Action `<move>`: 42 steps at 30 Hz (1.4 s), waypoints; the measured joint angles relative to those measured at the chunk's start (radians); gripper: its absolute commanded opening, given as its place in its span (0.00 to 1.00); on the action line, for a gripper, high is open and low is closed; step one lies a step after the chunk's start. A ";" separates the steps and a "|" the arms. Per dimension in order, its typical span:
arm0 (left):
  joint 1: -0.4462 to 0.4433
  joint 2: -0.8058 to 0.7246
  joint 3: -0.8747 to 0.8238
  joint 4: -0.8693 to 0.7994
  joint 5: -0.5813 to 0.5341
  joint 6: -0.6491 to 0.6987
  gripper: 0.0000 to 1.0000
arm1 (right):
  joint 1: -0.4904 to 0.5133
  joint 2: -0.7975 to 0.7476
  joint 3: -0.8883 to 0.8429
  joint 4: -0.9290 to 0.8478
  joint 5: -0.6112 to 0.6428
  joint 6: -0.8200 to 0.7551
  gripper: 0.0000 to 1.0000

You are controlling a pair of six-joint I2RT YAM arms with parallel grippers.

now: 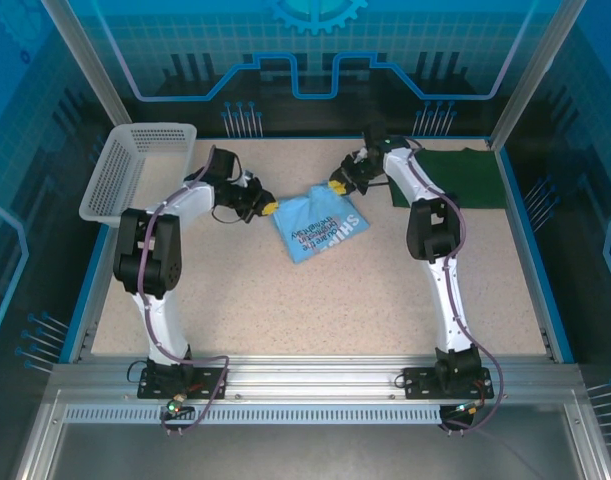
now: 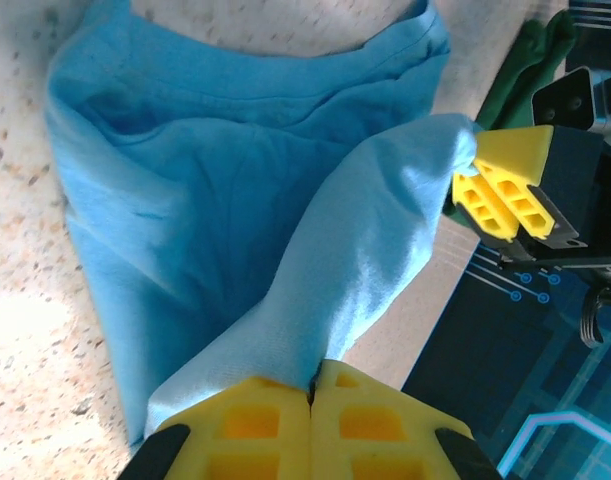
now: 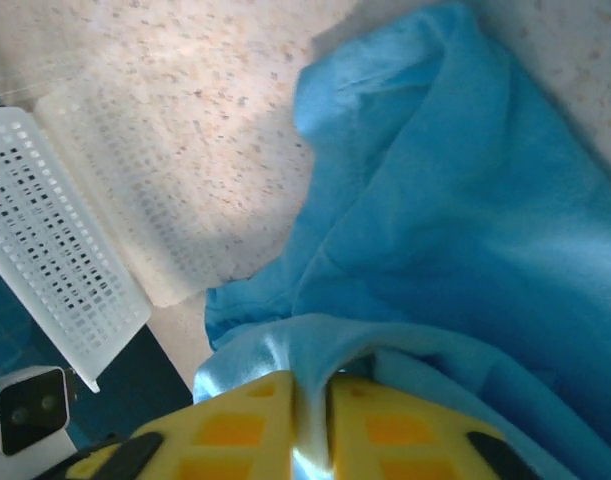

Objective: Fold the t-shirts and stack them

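My left hand [image 1: 268,208] and right hand [image 1: 337,185] each pinch a blue t-shirt [image 1: 320,228] edge; green t-shirt [image 1: 460,178] lies flat on bench [image 1: 335,290].

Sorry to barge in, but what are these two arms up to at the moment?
The left gripper and right gripper are each shut on the light sky-blue cloth t-shirt, holding one edge stretched between them while the rest lies on the speckled table. The plain dark green t-shirt lies at the far right, untouched.
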 measured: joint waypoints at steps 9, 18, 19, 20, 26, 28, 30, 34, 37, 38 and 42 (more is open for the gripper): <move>0.056 0.091 0.035 -0.032 -0.111 -0.023 0.66 | -0.041 0.120 0.106 0.014 0.010 0.082 0.51; 0.046 0.027 0.166 -0.145 -0.183 0.052 0.63 | -0.060 -0.184 -0.293 0.058 0.094 -0.057 0.54; 0.028 0.010 0.166 -0.153 -0.180 0.060 0.60 | -0.056 -0.248 -0.369 0.071 0.102 -0.077 0.54; 0.006 -0.006 0.166 -0.159 -0.172 0.066 0.57 | -0.052 -0.295 -0.425 0.082 0.108 -0.092 0.54; -0.198 -0.011 0.156 -0.159 -0.129 0.107 0.43 | -0.031 -0.410 -0.636 0.156 0.137 -0.171 0.51; -0.261 0.010 0.140 -0.158 -0.128 0.122 0.41 | -0.021 -0.409 -0.703 0.170 0.154 -0.192 0.50; -0.300 0.035 0.114 -0.159 -0.135 0.144 0.41 | -0.010 -0.409 -0.763 0.178 0.171 -0.210 0.49; -0.333 0.085 0.023 -0.171 -0.179 0.206 0.39 | 0.008 -0.440 -0.862 0.232 0.164 -0.237 0.46; -0.344 0.079 -0.058 -0.169 -0.190 0.256 0.39 | 0.027 -0.496 -0.970 0.283 0.160 -0.250 0.44; -0.347 0.063 -0.075 -0.159 -0.195 0.269 0.39 | 0.034 -0.518 -1.006 0.302 0.154 -0.254 0.44; -0.366 -0.029 -0.206 -0.157 -0.208 0.305 0.39 | 0.078 -0.629 -1.180 0.361 0.150 -0.274 0.44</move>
